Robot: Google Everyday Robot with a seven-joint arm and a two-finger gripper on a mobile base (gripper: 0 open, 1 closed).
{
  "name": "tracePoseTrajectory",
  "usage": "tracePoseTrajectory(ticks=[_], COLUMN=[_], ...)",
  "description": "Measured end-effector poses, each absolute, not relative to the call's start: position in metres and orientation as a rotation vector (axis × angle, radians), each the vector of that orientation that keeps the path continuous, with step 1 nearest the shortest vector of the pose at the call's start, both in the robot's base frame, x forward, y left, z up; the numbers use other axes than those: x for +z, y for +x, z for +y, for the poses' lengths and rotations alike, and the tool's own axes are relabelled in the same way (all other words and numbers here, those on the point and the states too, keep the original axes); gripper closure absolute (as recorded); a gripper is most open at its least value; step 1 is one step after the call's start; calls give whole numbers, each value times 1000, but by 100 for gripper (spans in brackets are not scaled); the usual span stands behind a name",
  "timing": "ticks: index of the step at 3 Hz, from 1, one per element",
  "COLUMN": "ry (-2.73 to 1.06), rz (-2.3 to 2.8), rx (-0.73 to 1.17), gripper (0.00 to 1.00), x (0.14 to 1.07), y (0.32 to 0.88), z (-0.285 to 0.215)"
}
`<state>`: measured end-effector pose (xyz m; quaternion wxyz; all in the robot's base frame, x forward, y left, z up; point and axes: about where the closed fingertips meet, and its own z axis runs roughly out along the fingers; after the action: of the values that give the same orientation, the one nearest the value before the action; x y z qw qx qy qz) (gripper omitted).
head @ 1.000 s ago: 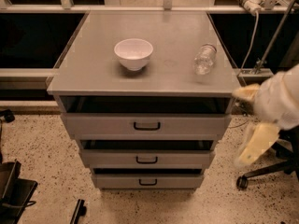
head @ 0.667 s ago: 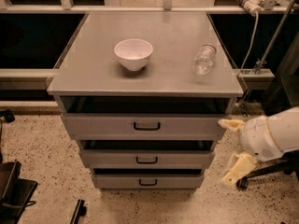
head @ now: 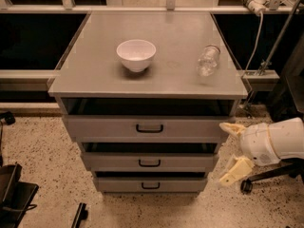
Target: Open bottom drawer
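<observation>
The grey cabinet has three drawers. The bottom drawer [head: 151, 184] has the narrowest front and a small black loop handle [head: 150, 185]; its front sits level with the cabinet, shut. Above it are the mid-sized drawer [head: 149, 162] and the widest top drawer [head: 149, 128]. My gripper [head: 232, 151] is at the cabinet's right side, level with the middle drawer, fingers spread apart and empty. One cream fingertip [head: 229, 127] is up by the top drawer's corner, the other [head: 233, 172] is lower, right of the bottom drawer.
A white bowl [head: 136, 54] and a clear plastic bottle [head: 208, 60] lying on its side rest on the cabinet top [head: 95, 75]. An office chair base [head: 254, 179] stands on the speckled floor at right. Black objects [head: 14, 194] lie at bottom left.
My arm has come down and leftward from beside the cabinet top to the level of the lower drawers. The drawers have not moved.
</observation>
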<state>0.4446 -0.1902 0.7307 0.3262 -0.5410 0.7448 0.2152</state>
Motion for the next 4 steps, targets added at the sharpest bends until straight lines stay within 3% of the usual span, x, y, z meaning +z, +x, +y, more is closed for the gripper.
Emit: tracePoseTrajectory(ticks=[2,4], ry=[-1214,-1178], rz=[2038,2053], rx=[726,754], gripper=[0,42], x=[582,560], y=[441,442], z=[-163,-160])
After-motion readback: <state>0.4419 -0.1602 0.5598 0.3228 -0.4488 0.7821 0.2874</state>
